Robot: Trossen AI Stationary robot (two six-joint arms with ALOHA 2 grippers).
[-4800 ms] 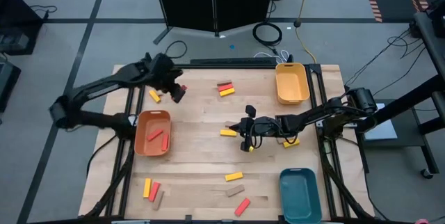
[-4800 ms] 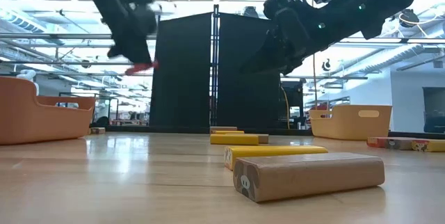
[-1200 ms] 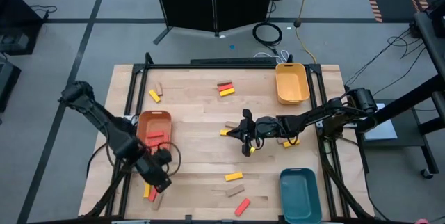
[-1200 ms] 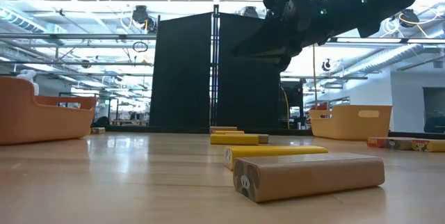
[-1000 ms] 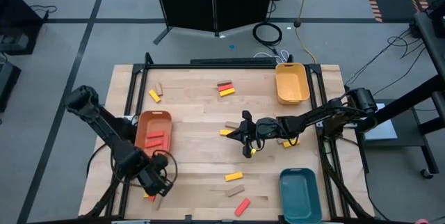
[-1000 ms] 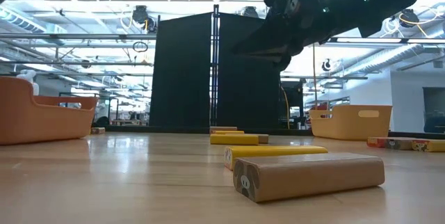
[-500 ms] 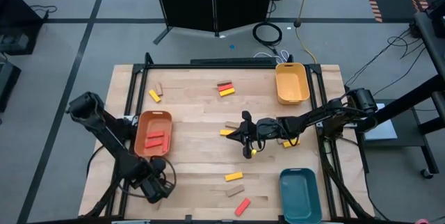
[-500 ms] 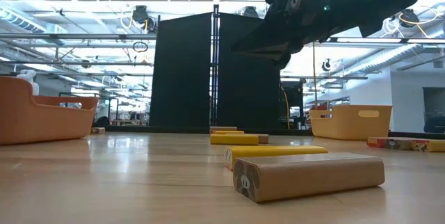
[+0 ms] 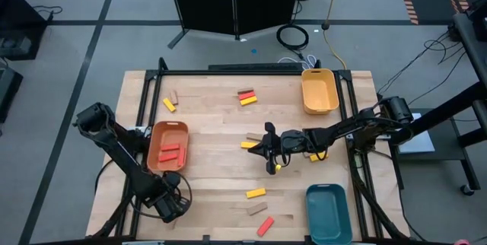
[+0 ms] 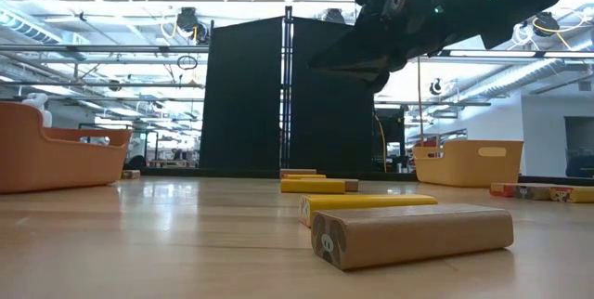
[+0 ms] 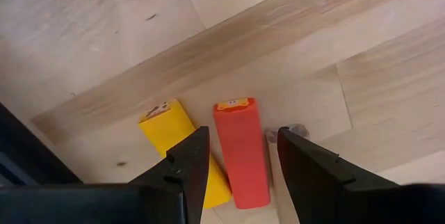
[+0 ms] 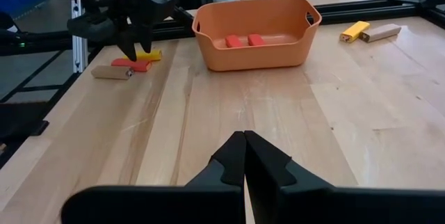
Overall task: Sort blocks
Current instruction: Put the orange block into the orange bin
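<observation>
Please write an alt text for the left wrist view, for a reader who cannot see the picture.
The left gripper, fingers open, hovers over a red block lying flat on the wooden table, the block showing in the gap between the two dark fingers. A yellow block lies beside the red one, at an angle to it.

Wooden table (image 9: 221,123) — scattered red, yellow and tan blocks (image 9: 256,193), plus orange tray (image 9: 168,127), yellow tray (image 9: 319,74), teal tray (image 9: 327,192).

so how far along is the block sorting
Early. Three red blocks lie in the orange tray; the yellow tray and teal tray look empty. Left claw is open astride a red block beside a yellow one. Right claw is shut mid-table. Many blocks remain scattered.
</observation>
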